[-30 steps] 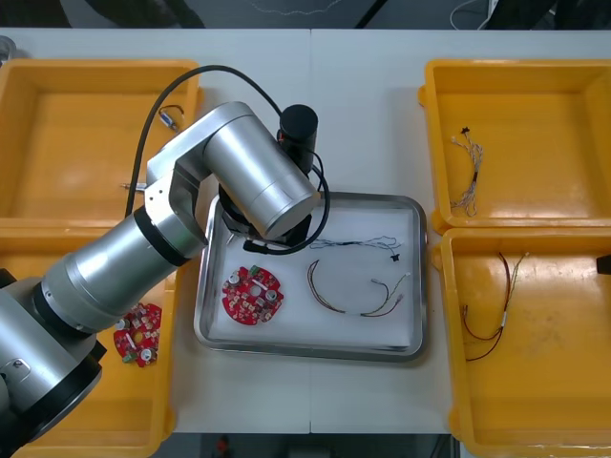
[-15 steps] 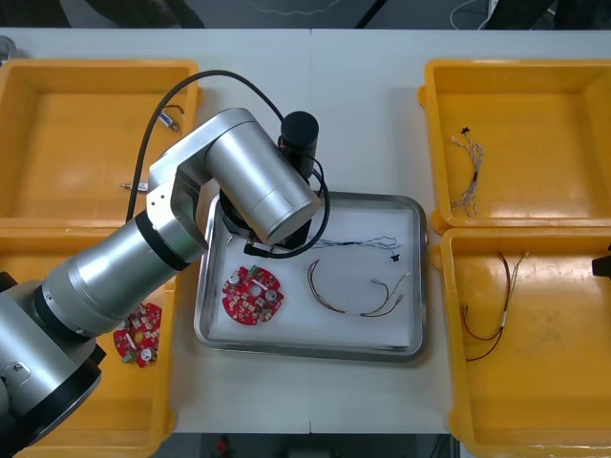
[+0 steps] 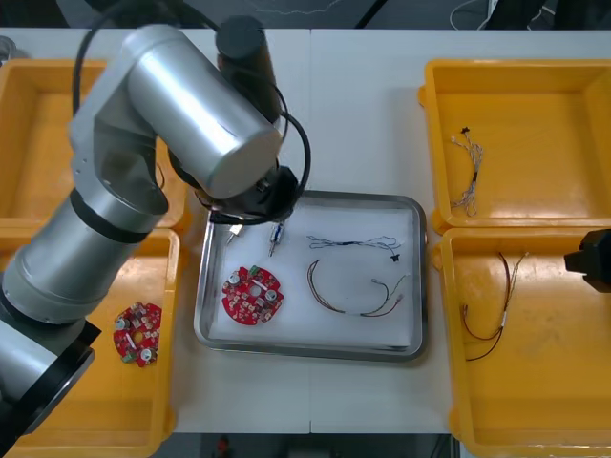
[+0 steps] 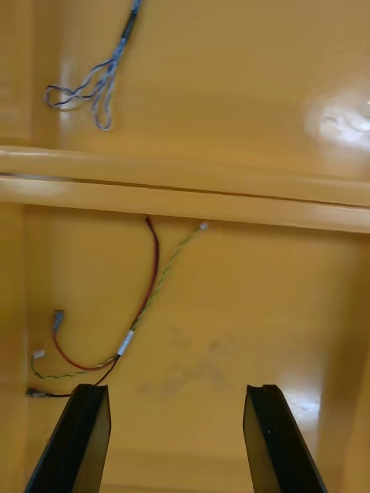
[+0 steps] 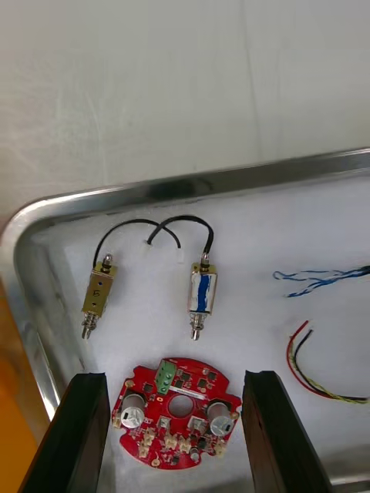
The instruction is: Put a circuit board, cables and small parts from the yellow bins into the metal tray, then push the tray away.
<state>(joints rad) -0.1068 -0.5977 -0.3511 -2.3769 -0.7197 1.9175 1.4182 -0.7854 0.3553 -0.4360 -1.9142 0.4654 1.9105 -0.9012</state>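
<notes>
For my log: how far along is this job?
Done: metal tray holds red circuit board, two small metal parts, blue-and-white cable, red-and-yellow cable. In hand: nothing; left pincer open over the tray, right pincer open over a yellow bin. Left: push tray away.

Lighting is bright and even, falling from overhead. In the front view the silver left arm [image 3: 196, 114] carries broad white highlights and throws a soft shadow across the far left corner of the metal tray [image 3: 412, 205]. In the left wrist view the tray rim shows dark and bright reflected bands; the small metal parts [image 5: 202, 296] cast short, faint shadows. In the right wrist view a white glare patch marks the floor of the yellow bin [image 4: 231, 92] holding the blue and white cable [image 4: 85, 88].
</notes>
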